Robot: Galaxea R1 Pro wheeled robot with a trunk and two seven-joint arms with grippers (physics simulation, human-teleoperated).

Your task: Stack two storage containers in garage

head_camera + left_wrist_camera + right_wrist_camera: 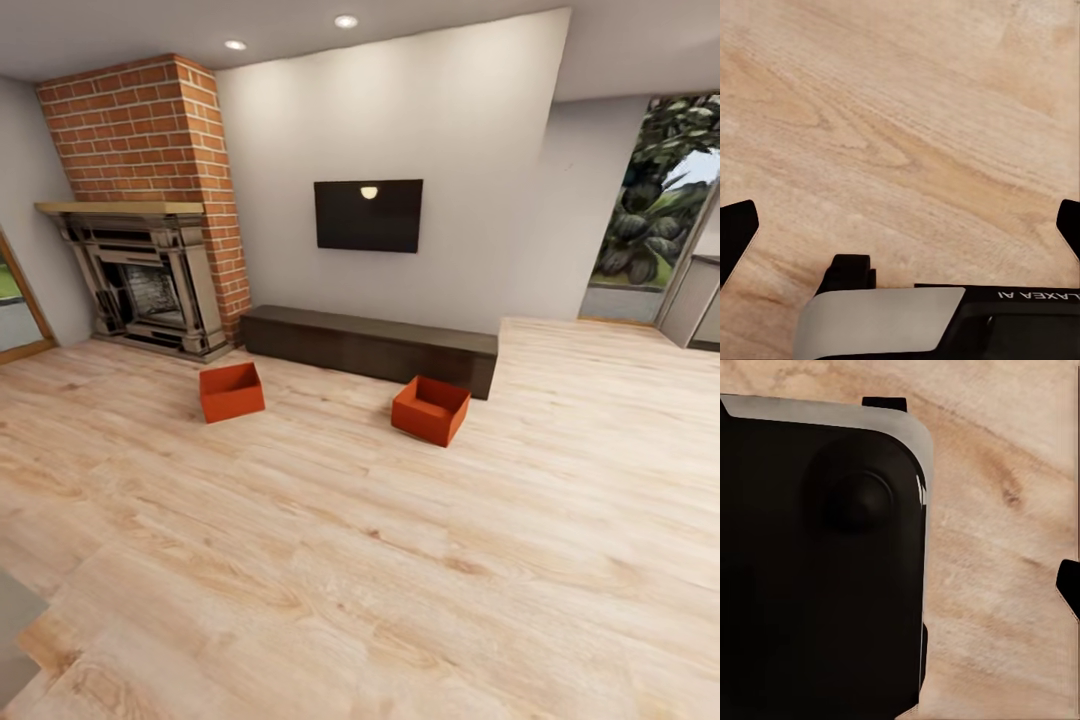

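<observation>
We see two orange-red open-top plastic bins: one (231, 391) near the brick fireplace (150, 200), the other (431, 409) just before the dark-brown cabinet (370, 345). Likely light, thin-walled, flexy; grip the rims. Left tool (900, 225) spread wide, empty; right tool's state we cannot tell.

Light wood plank floor (400, 560) runs wall to wall — on it sit two orange-red open-top bins, well apart: one (231, 391) near the brick fireplace (150, 290), the other (431, 409) just before the long dark-brown cabinet (370, 345).
</observation>
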